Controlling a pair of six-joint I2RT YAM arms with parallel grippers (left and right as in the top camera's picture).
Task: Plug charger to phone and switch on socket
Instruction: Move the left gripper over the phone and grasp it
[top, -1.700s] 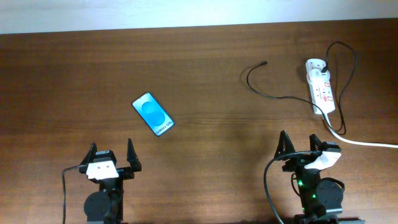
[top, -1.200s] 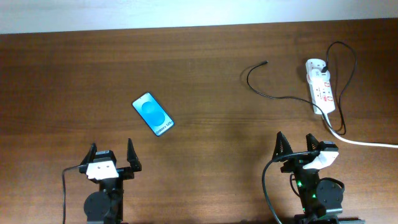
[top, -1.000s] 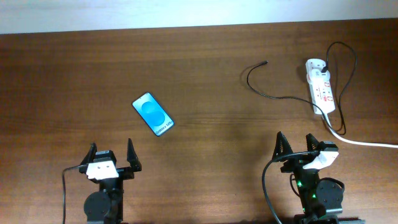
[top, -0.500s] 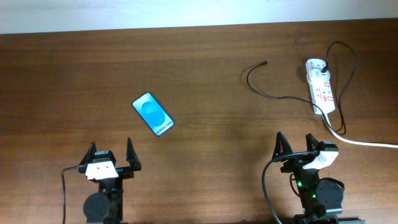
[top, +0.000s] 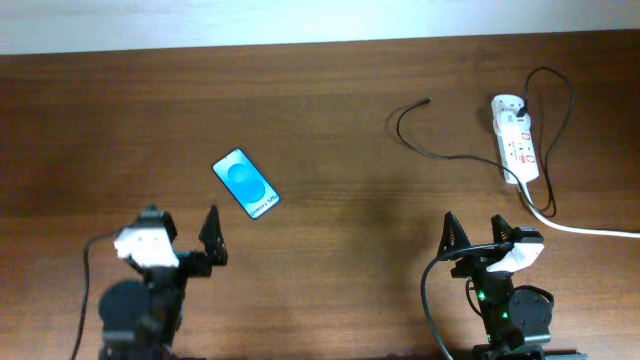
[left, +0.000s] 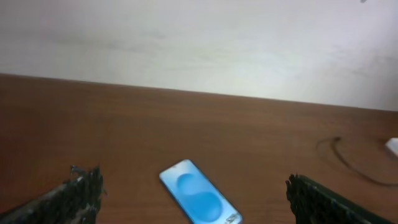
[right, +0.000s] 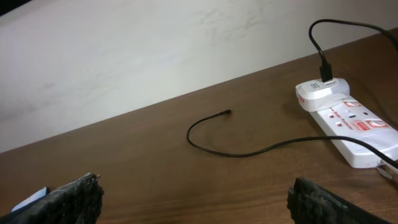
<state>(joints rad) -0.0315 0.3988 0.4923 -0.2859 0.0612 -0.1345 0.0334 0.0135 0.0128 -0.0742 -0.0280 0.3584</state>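
Observation:
The phone (top: 246, 184) lies flat on the wooden table at centre left, blue screen up; it also shows in the left wrist view (left: 199, 200). The charger (top: 430, 152), a thin black cable, curls at the upper right with its plug tip (top: 427, 100) free; it also shows in the right wrist view (right: 249, 152). The socket (top: 517, 138), a white strip with red marks, lies at the far right and shows in the right wrist view (right: 348, 123). My left gripper (top: 182, 232) is open and empty, near the phone. My right gripper (top: 475, 233) is open and empty, below the cable.
A thick white cord (top: 590, 230) runs from the socket off the right edge. A black cable loops behind the socket (top: 560, 95). A white wall (left: 199, 43) stands behind the table's far edge.
My left arm has risen and swung towards the phone, with its base shifting left in view. The right arm, phone, cable and socket have not moved.

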